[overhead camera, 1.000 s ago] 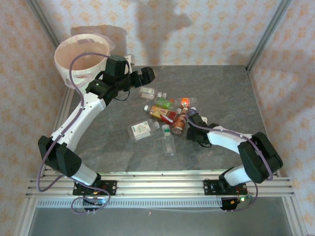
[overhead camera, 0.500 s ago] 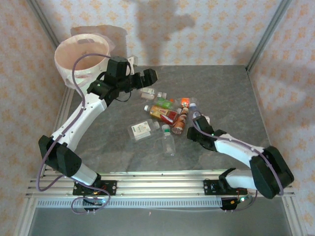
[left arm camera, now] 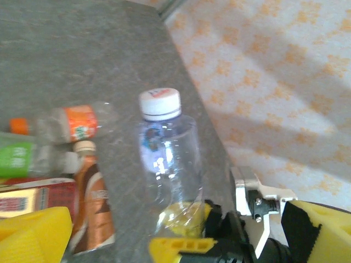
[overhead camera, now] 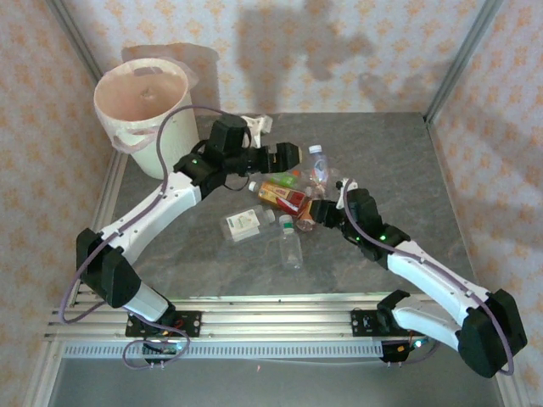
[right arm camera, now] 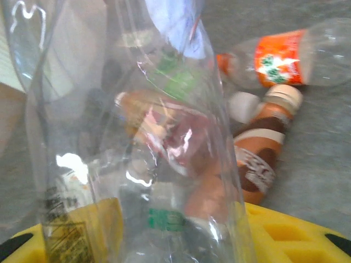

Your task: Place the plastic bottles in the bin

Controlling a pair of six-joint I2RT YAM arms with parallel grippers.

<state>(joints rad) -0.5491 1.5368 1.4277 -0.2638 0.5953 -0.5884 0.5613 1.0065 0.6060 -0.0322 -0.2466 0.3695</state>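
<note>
As the right gripper is clamped on the lower end of a clear white-capped bottle, that bottle stands cap-up just over the pile. The left gripper hovers just beside it, jaws wide apart and empty. The other plastic bottles lie clustered on the grey table. The bin sits at the far left corner, well apart, contents not discernible. Judgement: most of the job is left, one bottle in hand.

the bin is set at the far left corner of the counter; the plastic bottles are strewn to the bin's right
</note>
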